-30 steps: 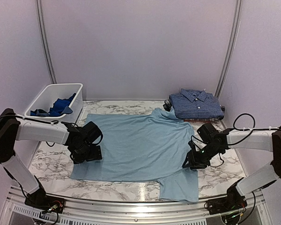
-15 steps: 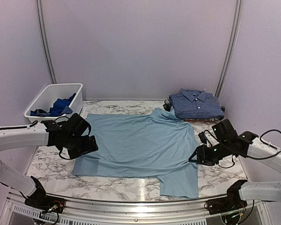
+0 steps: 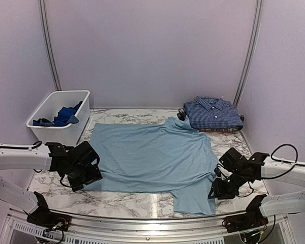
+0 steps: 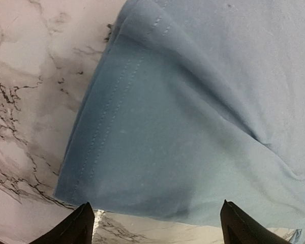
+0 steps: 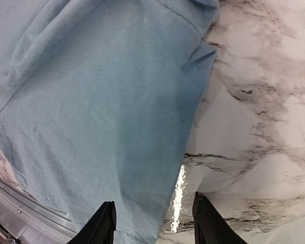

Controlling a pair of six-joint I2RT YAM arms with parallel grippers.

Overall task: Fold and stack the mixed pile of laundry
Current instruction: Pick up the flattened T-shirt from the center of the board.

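My left gripper [image 3: 90,177] sits at the near left corner of the light blue T-shirt [image 3: 150,155], its fingers spread wide above the stitched hem. My right gripper [image 3: 217,191] is spread as well, just over the right edge of the sleeve that reaches toward the table's [image 3: 127,202] near rim. The T-shirt lies flat mid-table. The folded navy check shirt [image 3: 213,113] rests far right.
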